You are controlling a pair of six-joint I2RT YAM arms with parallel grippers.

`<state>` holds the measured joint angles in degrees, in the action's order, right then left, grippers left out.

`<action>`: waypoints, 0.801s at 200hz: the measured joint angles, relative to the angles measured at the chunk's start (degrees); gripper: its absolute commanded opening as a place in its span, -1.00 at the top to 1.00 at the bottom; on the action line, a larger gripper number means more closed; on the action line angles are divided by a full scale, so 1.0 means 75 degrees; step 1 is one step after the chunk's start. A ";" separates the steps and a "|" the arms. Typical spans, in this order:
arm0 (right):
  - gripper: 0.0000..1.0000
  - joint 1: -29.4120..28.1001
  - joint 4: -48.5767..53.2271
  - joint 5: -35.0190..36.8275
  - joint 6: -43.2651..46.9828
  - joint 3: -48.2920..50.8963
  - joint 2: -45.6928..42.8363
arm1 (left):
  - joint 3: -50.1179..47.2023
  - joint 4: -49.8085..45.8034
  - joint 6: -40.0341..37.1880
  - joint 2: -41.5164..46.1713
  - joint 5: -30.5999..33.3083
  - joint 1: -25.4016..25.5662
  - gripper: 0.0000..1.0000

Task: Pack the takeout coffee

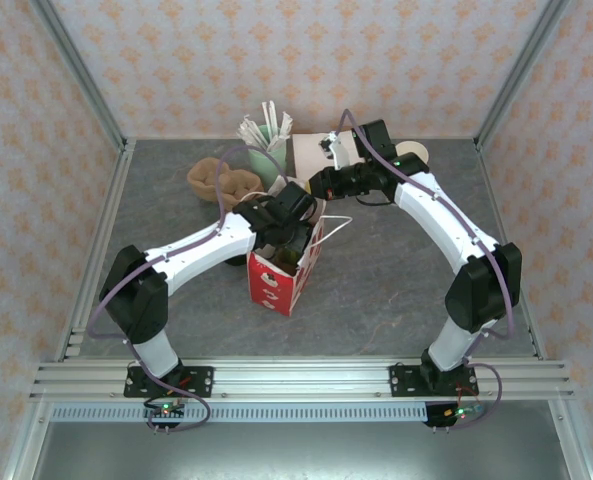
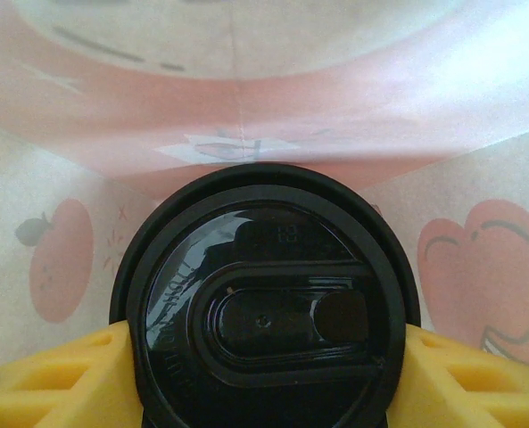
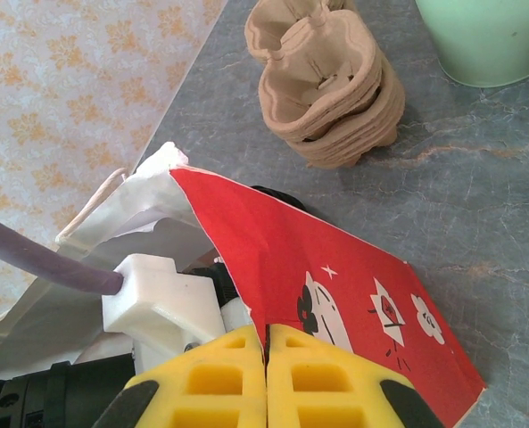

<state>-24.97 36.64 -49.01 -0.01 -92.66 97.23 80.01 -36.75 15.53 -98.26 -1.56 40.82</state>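
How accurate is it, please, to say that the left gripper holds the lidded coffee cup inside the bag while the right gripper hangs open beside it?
Not quite: the right gripper is not open; the right wrist view shows it shut on the edge of the paper bag. The left gripper does hold the lidded coffee cup inside it.

- Takeout coffee (image 2: 264, 303): cup wall hidden under its black lid; the lid's near rim is cut off at the lower edge of the left wrist view.
- Left gripper (image 1: 291, 240): fingertips hidden inside the paper bag (image 1: 276, 285) from above.
- Bag's inner walls: blurred.
- Green container (image 3: 491, 36): cut off at the top corner.
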 measured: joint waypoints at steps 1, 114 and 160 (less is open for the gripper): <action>0.86 0.0000 -0.0003 0.0000 0.0000 0.0000 0.0000 | 0.0003 -0.0009 0.0000 -0.0003 0.0000 0.0000 -0.34; 0.86 0.0006 -0.0076 0.0047 -0.0029 0.0015 0.0000 | 0.0262 -0.0326 0.0067 -0.0105 -0.0003 -0.0015 -0.52; 0.86 0.0006 -0.0143 0.0017 -0.0029 0.0015 0.0000 | 0.0356 -0.0455 0.0117 -0.0108 -0.0055 -0.0044 -0.61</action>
<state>-24.93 35.57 -48.88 -0.23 -92.55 97.23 82.67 -40.16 16.40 -99.07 -1.98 40.49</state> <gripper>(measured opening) 0.074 0.790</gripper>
